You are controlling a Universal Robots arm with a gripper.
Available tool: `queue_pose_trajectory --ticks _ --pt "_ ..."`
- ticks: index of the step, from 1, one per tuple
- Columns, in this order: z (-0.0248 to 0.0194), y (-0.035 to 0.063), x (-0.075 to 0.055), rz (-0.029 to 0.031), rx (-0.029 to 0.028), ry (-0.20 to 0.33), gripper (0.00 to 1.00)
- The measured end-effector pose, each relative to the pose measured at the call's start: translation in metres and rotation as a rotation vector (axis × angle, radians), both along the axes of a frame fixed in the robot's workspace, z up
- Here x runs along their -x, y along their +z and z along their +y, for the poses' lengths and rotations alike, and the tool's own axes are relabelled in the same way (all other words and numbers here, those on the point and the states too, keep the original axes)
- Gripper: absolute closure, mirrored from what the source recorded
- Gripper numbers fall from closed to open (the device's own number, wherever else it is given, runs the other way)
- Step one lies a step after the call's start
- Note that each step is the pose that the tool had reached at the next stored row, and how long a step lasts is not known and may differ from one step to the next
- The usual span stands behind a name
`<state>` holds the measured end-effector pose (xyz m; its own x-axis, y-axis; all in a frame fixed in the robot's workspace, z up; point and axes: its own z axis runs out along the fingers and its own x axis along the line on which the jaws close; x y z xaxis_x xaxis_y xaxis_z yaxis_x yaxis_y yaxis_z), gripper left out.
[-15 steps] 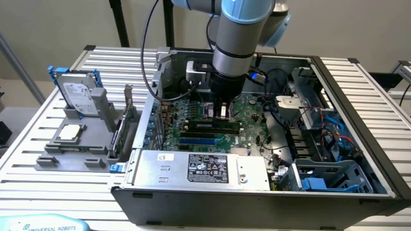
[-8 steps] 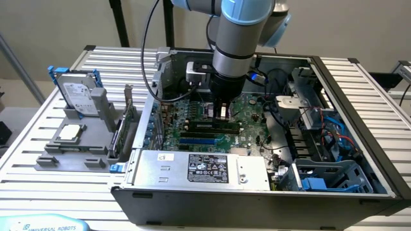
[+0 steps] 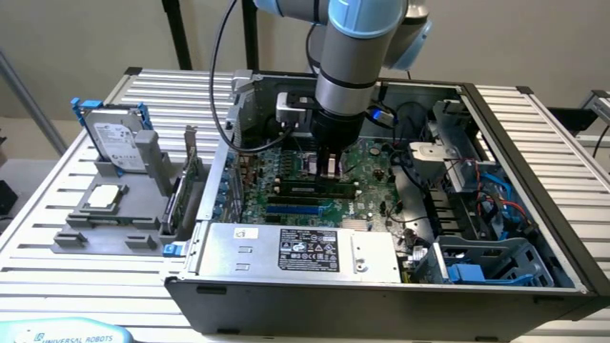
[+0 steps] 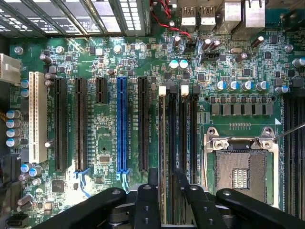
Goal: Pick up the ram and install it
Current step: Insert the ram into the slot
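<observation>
The ram is a thin green stick standing on edge in the memory slot nearest the blue expansion slot. In the wrist view the ram shows as a narrow edge between the white slot latches. My gripper hangs straight down over it inside the open computer case. In the wrist view my gripper straddles the stick's top edge, its black fingers close on either side but not yet shut on it. The other black memory slots beside it stand bare.
The open CPU socket lies just beyond the memory slots. The power supply lines the case's front, with cables and a drive cage on the exterior view's right. Outside, a grey holder carries a hard drive, a processor and a bracketed card.
</observation>
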<state>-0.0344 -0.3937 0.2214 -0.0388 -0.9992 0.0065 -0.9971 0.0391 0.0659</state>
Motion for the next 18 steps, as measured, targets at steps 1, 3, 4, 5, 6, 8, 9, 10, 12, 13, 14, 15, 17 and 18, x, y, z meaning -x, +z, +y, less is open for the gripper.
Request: queue_pose_trajectory --ticks 1,3,4,5,6,8,9,10,12,13,14,15,17,18 --pt "0.0 0.0009 0.0 -0.0001 -0.0001 0.0 0.72" --pt "0.0 0.0051 0.0 0.0001 -0.0001 0.0 0.72" --pt "0.0 0.008 0.0 0.0001 -0.0003 0.0 0.72" --pt "0.0 0.0112 0.0 0.0001 -0.0003 0.0 0.72" --pt "0.0 0.0145 0.0 0.0001 -0.0001 0.0 0.72" --pt "0.0 0.0185 0.001 0.0 -0.0003 0.0 0.72" --pt "-0.0001 0.0194 0.002 0.0 -0.0002 0.0 0.72" --pt "-0.0001 0.0197 0.002 0.0 -0.0004 0.0 0.74" --pt "0.0 0.0197 0.003 -0.0001 -0.0006 0.0 0.8" --pt "0.0 0.0198 0.004 -0.0001 -0.0005 0.0 0.87" --pt "-0.0001 0.0199 0.004 0.0 -0.0003 0.0 0.89" --pt "-0.0001 0.0199 0.004 0.0 -0.0003 0.0 0.89" --pt "-0.0001 0.0199 0.004 0.0 -0.0003 0.0 0.89" --pt "-0.0001 0.0199 0.004 0.0 -0.0003 0.0 0.89"
